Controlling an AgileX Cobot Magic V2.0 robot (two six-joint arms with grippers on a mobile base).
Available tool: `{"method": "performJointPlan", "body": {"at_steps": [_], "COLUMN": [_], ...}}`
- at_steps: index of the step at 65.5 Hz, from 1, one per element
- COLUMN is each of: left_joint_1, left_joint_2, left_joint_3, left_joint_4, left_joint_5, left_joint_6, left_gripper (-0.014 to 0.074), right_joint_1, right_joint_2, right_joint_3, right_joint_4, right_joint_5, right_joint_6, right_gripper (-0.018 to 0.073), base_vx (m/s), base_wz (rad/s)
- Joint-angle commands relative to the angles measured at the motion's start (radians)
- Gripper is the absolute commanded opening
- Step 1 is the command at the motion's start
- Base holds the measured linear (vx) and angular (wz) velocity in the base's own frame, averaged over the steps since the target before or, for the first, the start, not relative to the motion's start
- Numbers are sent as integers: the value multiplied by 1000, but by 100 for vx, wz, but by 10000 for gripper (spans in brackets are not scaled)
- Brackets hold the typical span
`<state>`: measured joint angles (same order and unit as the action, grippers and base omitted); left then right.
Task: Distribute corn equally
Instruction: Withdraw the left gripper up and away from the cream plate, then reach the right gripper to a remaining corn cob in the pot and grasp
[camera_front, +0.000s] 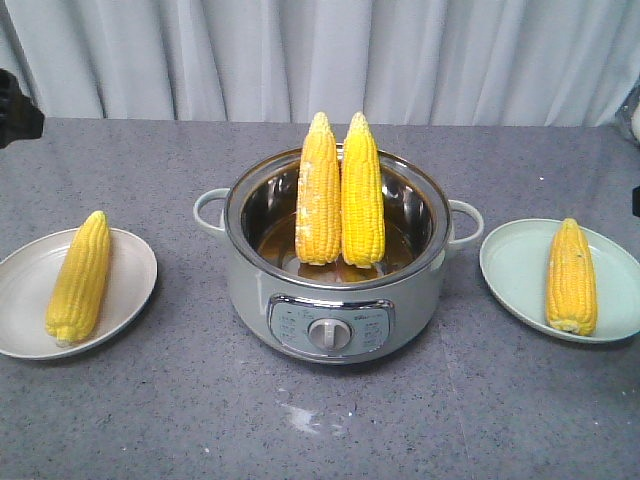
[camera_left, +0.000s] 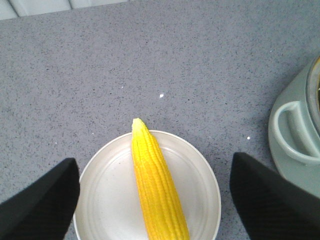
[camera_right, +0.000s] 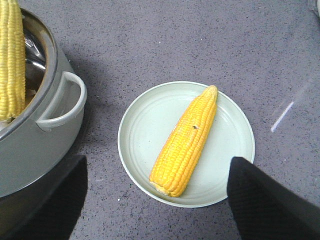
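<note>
On the speckled grey table (camera_front: 150, 420) before pale curtains (camera_front: 300, 60), left hand (camera_left: 153, 161) and right hand (camera_right: 158, 161) gape, apparently empty, over corn (camera_left: 161, 205).

Grey pot (camera_front: 250, 300) in the middle of a grey table (camera_front: 150, 420), white plate (camera_front: 130, 270) one side, green plate (camera_front: 515, 265) other side, curtain (camera_front: 320, 50) behind.

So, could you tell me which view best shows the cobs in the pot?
The exterior front-facing view: the left cob and right cob stand whole, tips up, in the pot. The right wrist view catches part of one cob; the left wrist view shows only the pot's handle.
</note>
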<state>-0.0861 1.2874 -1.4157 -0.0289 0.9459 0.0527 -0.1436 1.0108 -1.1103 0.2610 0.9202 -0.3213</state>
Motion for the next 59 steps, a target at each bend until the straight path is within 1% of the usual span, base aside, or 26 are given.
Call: {"method": "performJointPlan", "body": {"at_steps": [1,3,8,13,19,24,29,35,39,41,47,53,59], "left_joint_1": [1,1,1,1,1,1,1,1,1,1,1,1,1], "left_joint_2": [-118,-148,-206,-251,-270,-270,-269,-269,-269,-269,-269,-269,-269], "left_joint_3": [92,122,195,237,244,244,244,244,244,244,244,244,244], "left_joint_4": [-11,-10,-10,-10,-10,-10,-10,-10,-10,-10,-10,-10,-10], "left_joint_5": [-168,-188,-235,-268,-267,-267,-267,-268,-268,-268,-268,-268,-268], "left_joint_6": [-41,-53,-53,-53,-53,-53,-53,-53,-66,-71,-75,-75,-75], "left_gripper": [590,590,590,590,590,590,590,590,590,590,590,590,590], "right_joint_1": [-1,-1,-1,-1,-1,-1,-1,6,41,71,187,280,342], "right_joint_2": [-12,-12,-12,-11,0,28,80,147,197,225,318,412,509], "right_joint_3": [-27,-27,-27,-27,-28,-37,-67,-126,-173,-202,-286,-377,-461], "right_joint_4": [18,18,22,54,135,230,311,364,356,344,297,228,159], "right_joint_5": [-56,-56,-56,-62,-88,-96,-64,-28,-28,-27,-38,-74,-100], "right_joint_6": [-9,-9,-9,-10,-51,-116,-160,-191,-194,-194,-181,-108,-43], "right_gripper": [562,562,562,562,562,562,562,562,562,562,562,562,562], "base_vx": [0,0,0,0,0,0,0,0,0,0,0,0,0], "base_wz": [0,0,0,0,0,0,0,0,0,0,0,0,0]}}
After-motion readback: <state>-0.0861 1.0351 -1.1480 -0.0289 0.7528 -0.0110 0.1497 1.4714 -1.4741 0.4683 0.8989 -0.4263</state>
